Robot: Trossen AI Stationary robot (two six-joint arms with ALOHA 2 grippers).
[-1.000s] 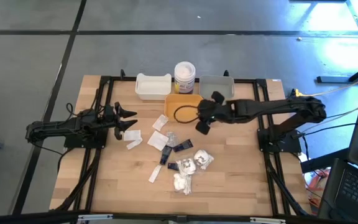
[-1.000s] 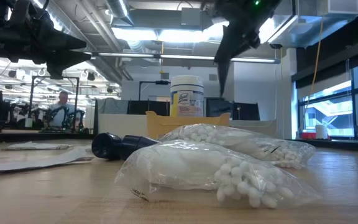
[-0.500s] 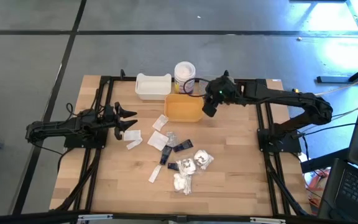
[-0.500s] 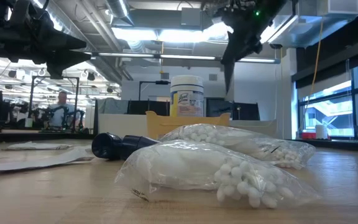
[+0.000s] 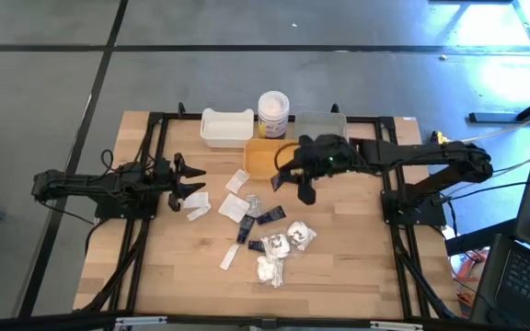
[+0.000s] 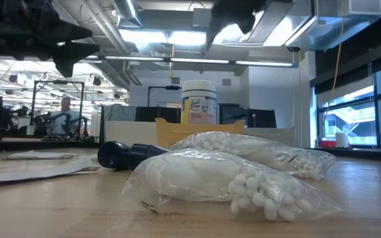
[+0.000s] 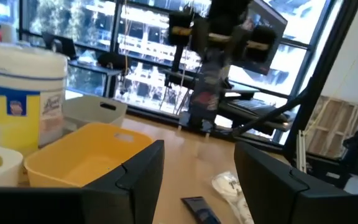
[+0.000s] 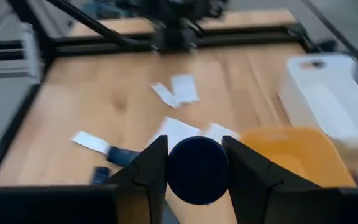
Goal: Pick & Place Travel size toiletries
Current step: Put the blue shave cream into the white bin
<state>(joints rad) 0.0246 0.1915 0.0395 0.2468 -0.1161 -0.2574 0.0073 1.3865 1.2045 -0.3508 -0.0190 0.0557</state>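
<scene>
Travel size toiletries lie mid-table: flat white sachets [image 5: 236, 206], small black tubes [image 5: 270, 217] and clear-wrapped white fluffy pieces [image 5: 296, 237]; the low view shows the wrapped pieces [image 6: 243, 178] up close. My right gripper [image 5: 294, 184] hangs above the near right corner of the yellow tray [image 5: 263, 156], shut on a dark round-ended tube [image 8: 197, 169]. My left gripper [image 5: 188, 179] stands open at the table's left, level, nothing between its fingers [image 7: 138, 171]. My right gripper pinches the dark tube between its two fingers, one finger [image 8: 146, 174] on each of its opposite sides [image 8: 174, 171]. The tube's round end faces the wrist camera. The fingers slant down toward the table's left. The tube is lifted clear of table and tray.
At the far edge stand a white tray [image 5: 226, 127], a white jar with a yellow label [image 5: 273, 114] and a grey tray [image 5: 322, 124]. Black frame rails [image 5: 145, 230] run along both sides of the table. Bare wood lies near the front edge.
My right gripper swung toward the far edge beside the jar, then came back toward the near side and left, over the yellow tray's near right corner. It turned and tipped upward on the way and stayed shut on the tube.
</scene>
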